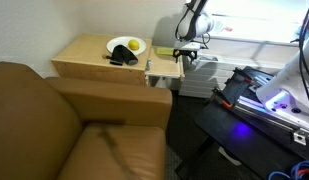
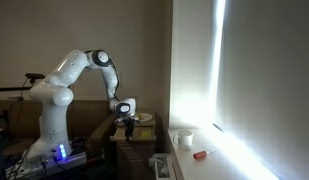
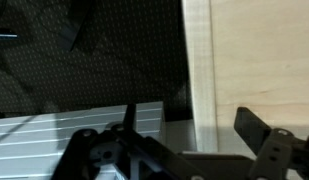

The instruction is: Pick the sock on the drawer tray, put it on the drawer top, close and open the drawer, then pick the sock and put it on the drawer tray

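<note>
Drawer top (image 1: 82,52): sock (image 1: 118,60) apart from jaws

Fingers (image 3: 256,128): two. Beside the fingers: one drawer unit (image 1: 94,64), one plate (image 1: 119,43), one black sock (image 1: 118,59). Brown armchair (image 1: 64,120): one.

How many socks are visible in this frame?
1. A dark sock lies on the drawer top, up against the white plate, in an exterior view. The picture is small and dim, so another could be hidden out of sight.
</note>
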